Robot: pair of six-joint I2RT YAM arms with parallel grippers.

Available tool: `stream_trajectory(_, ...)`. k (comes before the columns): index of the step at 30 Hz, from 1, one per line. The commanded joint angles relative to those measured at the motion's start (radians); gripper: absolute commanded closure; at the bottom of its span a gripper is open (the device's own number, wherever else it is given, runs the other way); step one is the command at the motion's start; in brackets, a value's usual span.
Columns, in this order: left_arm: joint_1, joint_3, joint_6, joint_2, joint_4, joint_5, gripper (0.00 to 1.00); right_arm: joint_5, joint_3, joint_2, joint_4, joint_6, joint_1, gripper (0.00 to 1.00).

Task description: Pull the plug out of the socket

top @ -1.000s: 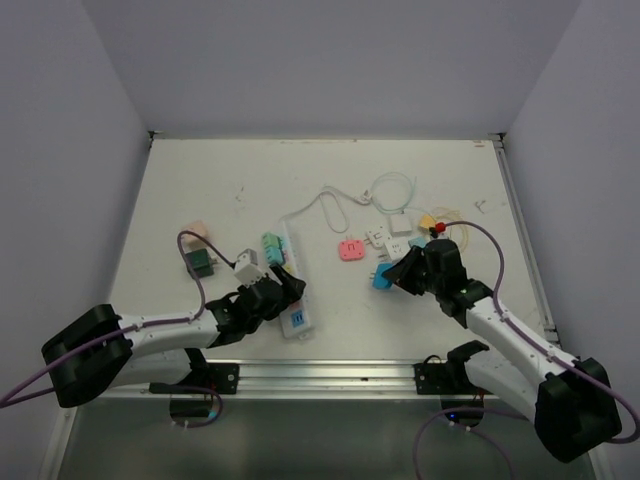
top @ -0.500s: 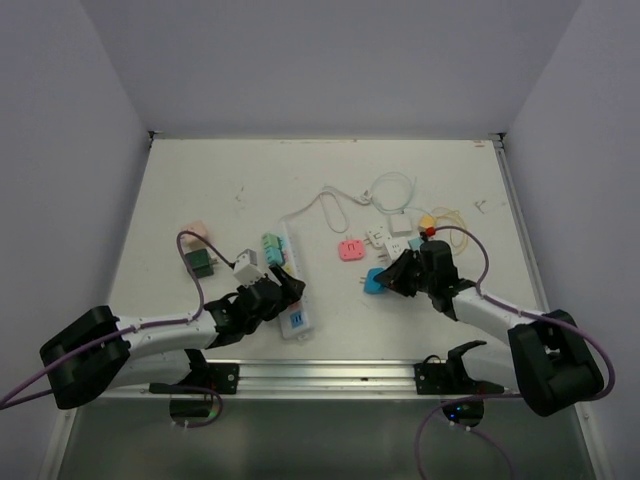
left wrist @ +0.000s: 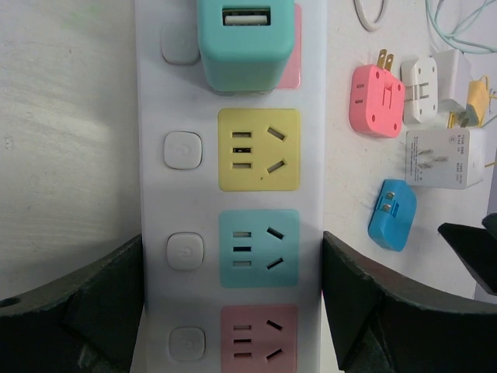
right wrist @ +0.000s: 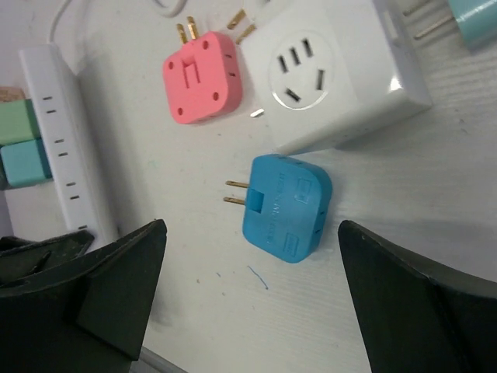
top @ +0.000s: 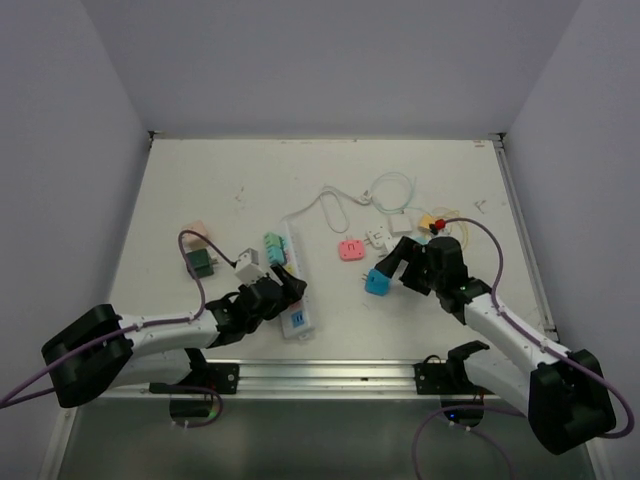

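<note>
The socket (left wrist: 233, 194), a long white strip with yellow, teal and pink outlet faces, lies lengthwise between my left gripper's (left wrist: 233, 252) black fingers (left wrist: 365, 295), which press on its two long sides. A teal cube plug (left wrist: 246, 43) stands plugged into it further along. In the top view the socket (top: 297, 300) lies left of centre. The blue plug (right wrist: 286, 206) lies flat on the table with its prongs bare, apart from the socket. My right gripper (right wrist: 250, 233) hovers over it, open wide and touching nothing.
A pink plug (right wrist: 202, 78) and a white cube adapter (right wrist: 334, 78) lie just beyond the blue one, with thin cables (top: 395, 190) behind. Small coloured cube adapters (top: 200, 262) sit left of the socket. A metal rail (top: 320, 375) runs along the near edge.
My right gripper has opened and let go of the blue plug, which now lies on the table; the gripper has drawn back from it. The left arm has not moved.
</note>
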Motion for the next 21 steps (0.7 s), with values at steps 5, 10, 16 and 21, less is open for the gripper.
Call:
stream_trajectory(5, 0.005, 0.055, 0.017, 0.059, 0.018, 0.054, 1.0, -0.15, 0.053, -0.027, 0.065, -0.026, 0.078, 0.02)
stream_trajectory(10, 0.005, 0.108, 0.007, 0.099, 0.013, 0.077, 1.0, -0.098, 0.089, 0.049, 0.145, 0.012, 0.275, 0.02)
stream_trajectory(16, 0.005, 0.151, 0.006, 0.144, 0.026, 0.109, 1.0, -0.073, 0.137, 0.187, 0.231, 0.034, 0.428, 0.04)
stream_trajectory(21, 0.005, 0.158, 0.004, 0.152, 0.047, 0.125, 1.0, -0.07, 0.155, 0.292, 0.297, 0.049, 0.491, 0.08)
